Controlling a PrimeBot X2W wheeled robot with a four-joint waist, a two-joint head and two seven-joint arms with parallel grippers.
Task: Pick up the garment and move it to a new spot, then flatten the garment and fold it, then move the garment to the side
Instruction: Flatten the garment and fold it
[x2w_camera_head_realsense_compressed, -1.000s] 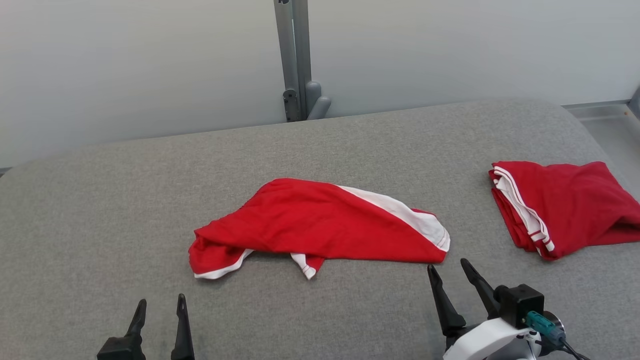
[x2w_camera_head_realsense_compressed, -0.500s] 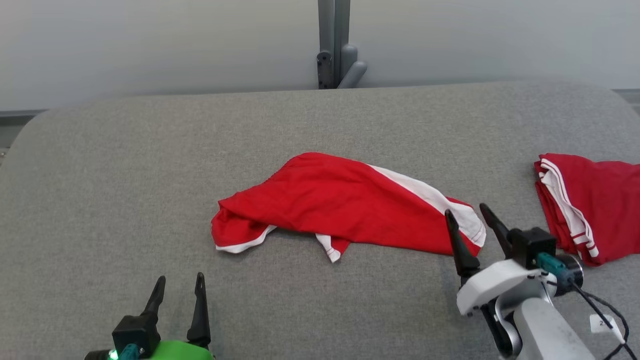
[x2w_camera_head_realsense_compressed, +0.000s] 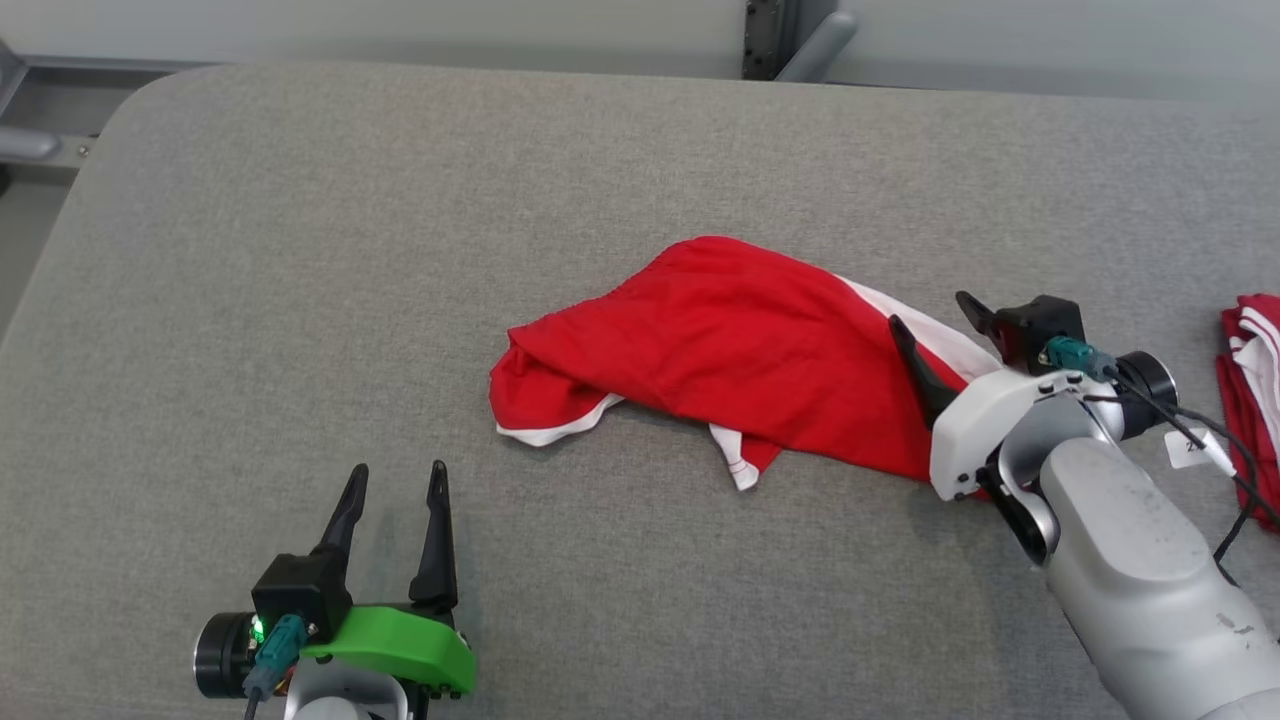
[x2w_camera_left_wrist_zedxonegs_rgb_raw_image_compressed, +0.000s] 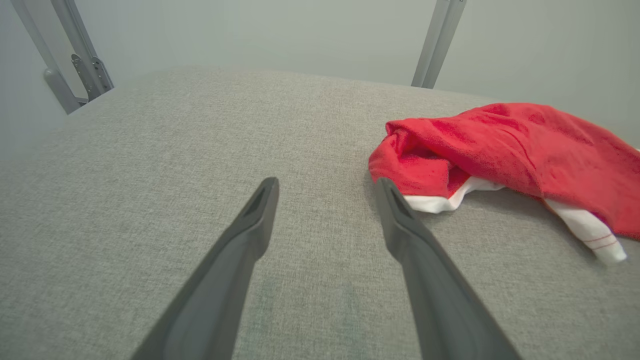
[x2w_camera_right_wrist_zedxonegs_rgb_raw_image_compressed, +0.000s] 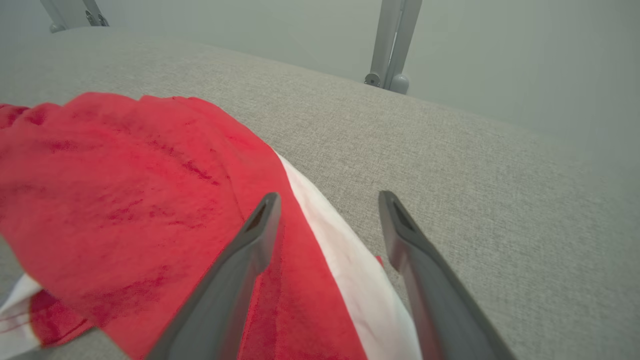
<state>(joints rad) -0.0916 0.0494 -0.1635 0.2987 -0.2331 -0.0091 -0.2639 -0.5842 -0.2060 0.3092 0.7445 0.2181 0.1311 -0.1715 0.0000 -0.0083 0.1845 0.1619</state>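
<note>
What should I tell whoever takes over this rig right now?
Left gripper: open, over bare grey fabric table, short of the crumpled red garment with white trim.
Right gripper: open, fingers straddling the garment's white-striped right end; nothing gripped.
Garment lies bunched mid-table. A second red-and-white garment, folded, sits at the right edge of the head view.
Done: nothing yet; garment not lifted.
Left: grasp, move, flatten, fold, set aside.

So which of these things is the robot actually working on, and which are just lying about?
In the job: crumpled red garment, right hand at its white-striped end, left hand.
Lying about: folded red garment, grey post.
</note>
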